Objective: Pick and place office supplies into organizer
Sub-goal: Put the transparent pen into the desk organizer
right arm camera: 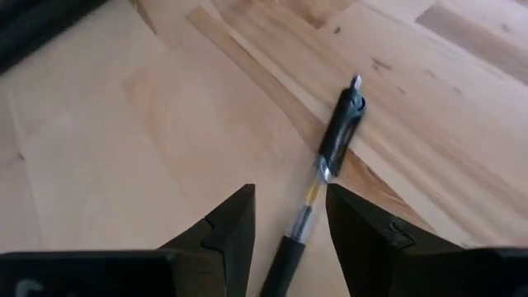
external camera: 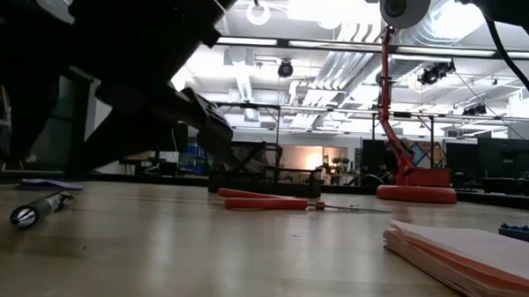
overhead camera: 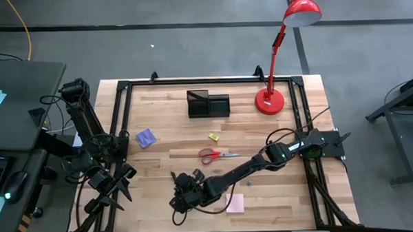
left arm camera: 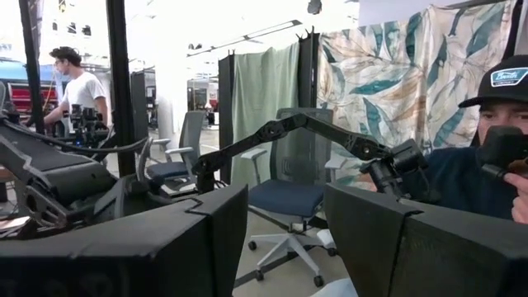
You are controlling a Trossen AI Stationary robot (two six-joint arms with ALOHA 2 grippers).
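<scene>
A dark pen (right arm camera: 338,136) lies flat on the wooden table near its front edge, also seen as the pen (external camera: 40,208) in the low view. My right gripper (right arm camera: 289,198) is open and slants down over the pen's grip end, one finger on each side, not touching. In the high view the right gripper (overhead camera: 178,198) is left of the pink note pad (overhead camera: 235,202). Red-handled scissors (overhead camera: 218,155), a yellow piece (overhead camera: 213,136) and a purple pad (overhead camera: 146,137) lie farther back. The black organizer (overhead camera: 208,103) stands at the far edge. My left gripper (left arm camera: 285,239) waits open over the table's left part.
A red desk lamp stands on its round base (overhead camera: 269,101) right of the organizer. A black frame rail (overhead camera: 124,119) runs around the table. The bare wood between scissors and organizer is free but for the yellow piece. A person (left arm camera: 495,157) sits beyond the table, and another stands farther off.
</scene>
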